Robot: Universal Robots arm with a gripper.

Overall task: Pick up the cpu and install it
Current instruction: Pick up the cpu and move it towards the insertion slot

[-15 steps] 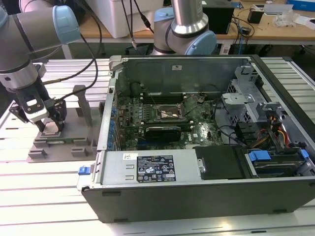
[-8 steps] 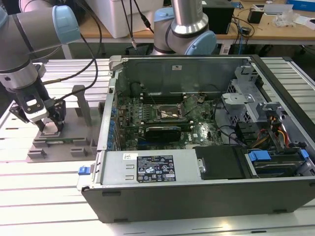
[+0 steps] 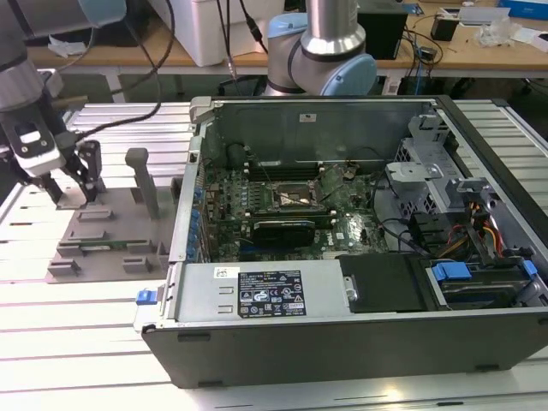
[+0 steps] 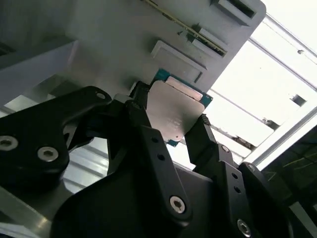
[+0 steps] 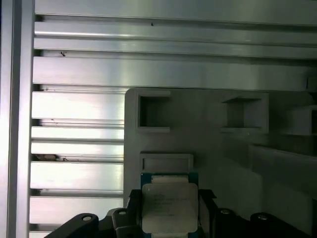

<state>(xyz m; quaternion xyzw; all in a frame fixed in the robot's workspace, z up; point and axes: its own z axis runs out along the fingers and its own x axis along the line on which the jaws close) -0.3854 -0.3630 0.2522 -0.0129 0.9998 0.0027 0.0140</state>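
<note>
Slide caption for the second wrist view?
Gripper clamps the cpu by two opposite edges, over the grey tray.

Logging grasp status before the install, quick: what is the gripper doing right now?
The gripper is closed on the cpu, pinching it by two opposite edges at the grey tray.

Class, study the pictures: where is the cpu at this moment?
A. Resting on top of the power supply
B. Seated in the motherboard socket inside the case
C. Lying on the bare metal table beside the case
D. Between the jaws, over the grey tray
D. In both wrist views the cpu sits between the jaws of the gripper, which press on its two opposite edges, with the grey tray behind it.
</note>
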